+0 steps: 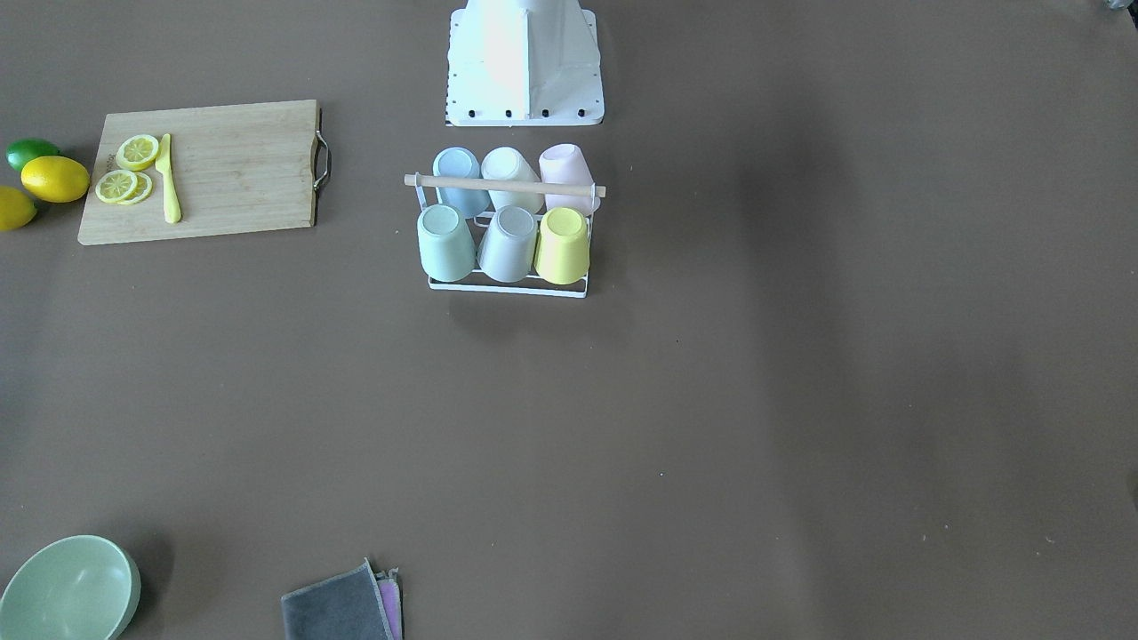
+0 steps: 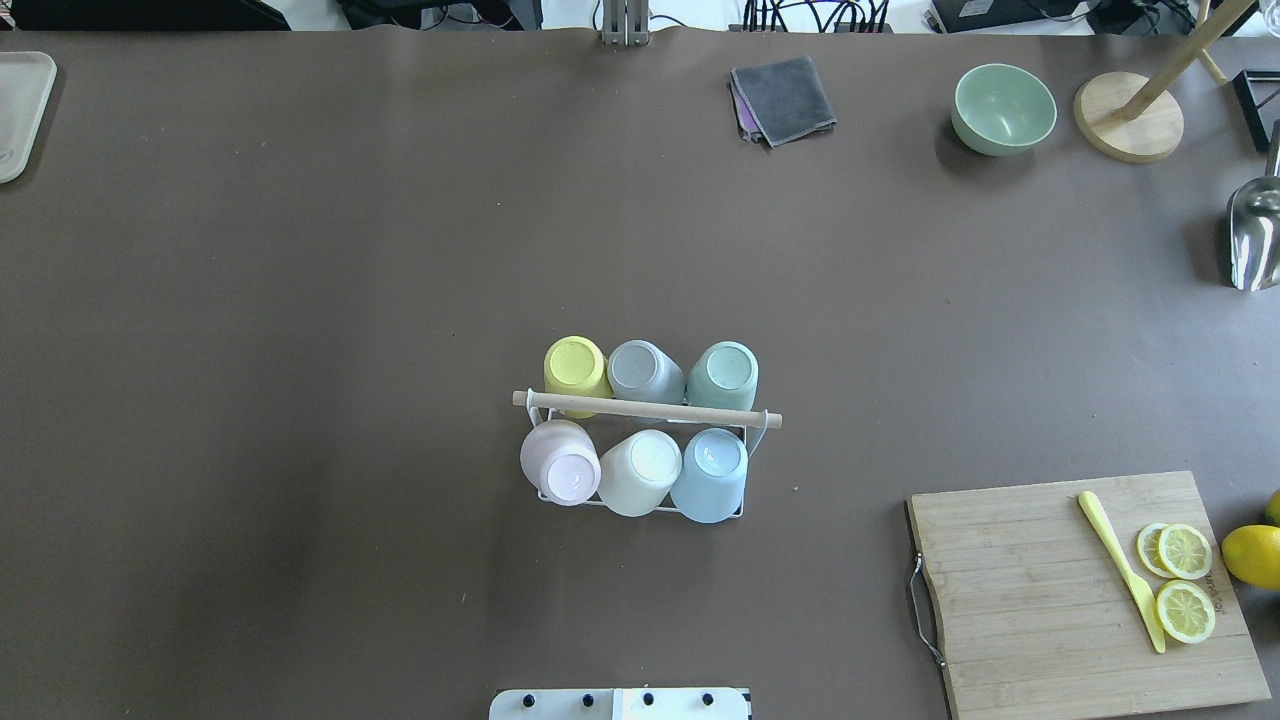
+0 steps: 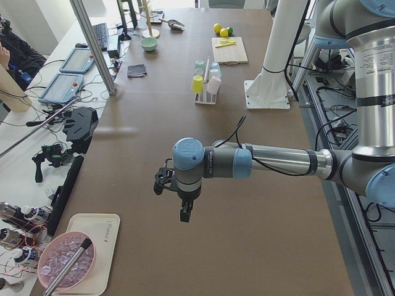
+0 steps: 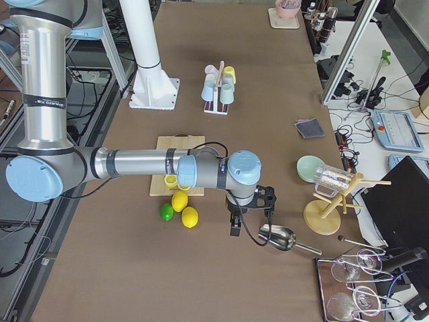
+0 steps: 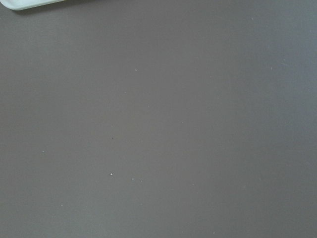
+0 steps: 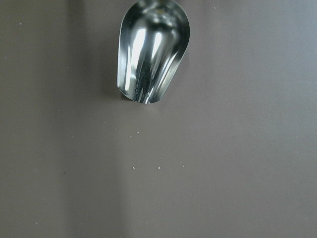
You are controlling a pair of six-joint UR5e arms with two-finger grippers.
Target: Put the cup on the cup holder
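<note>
The white wire cup holder (image 2: 762, 422) with a wooden dowel handle (image 2: 645, 408) stands in the middle of the table, near the robot base. Several cups sit upside down on its prongs: yellow (image 2: 575, 365), grey (image 2: 645, 370) and green (image 2: 722, 372) in the far row, pink (image 2: 560, 462), white (image 2: 642, 470) and blue (image 2: 712, 472) in the near row. The holder also shows in the front view (image 1: 507, 286). My left gripper (image 3: 184, 209) hangs far off over bare table. My right gripper (image 4: 234, 225) hangs beside a metal scoop. I cannot tell whether either is open or shut.
A wooden cutting board (image 2: 1040, 600) with lemon slices (image 2: 1184, 580) and a yellow knife (image 2: 1120, 570) lies at the near right, whole lemons (image 1: 55, 178) beside it. A green bowl (image 2: 1003, 108), a grey cloth (image 2: 785, 98), a metal scoop (image 6: 151, 54) and a wooden stand (image 2: 1128, 128) sit far right.
</note>
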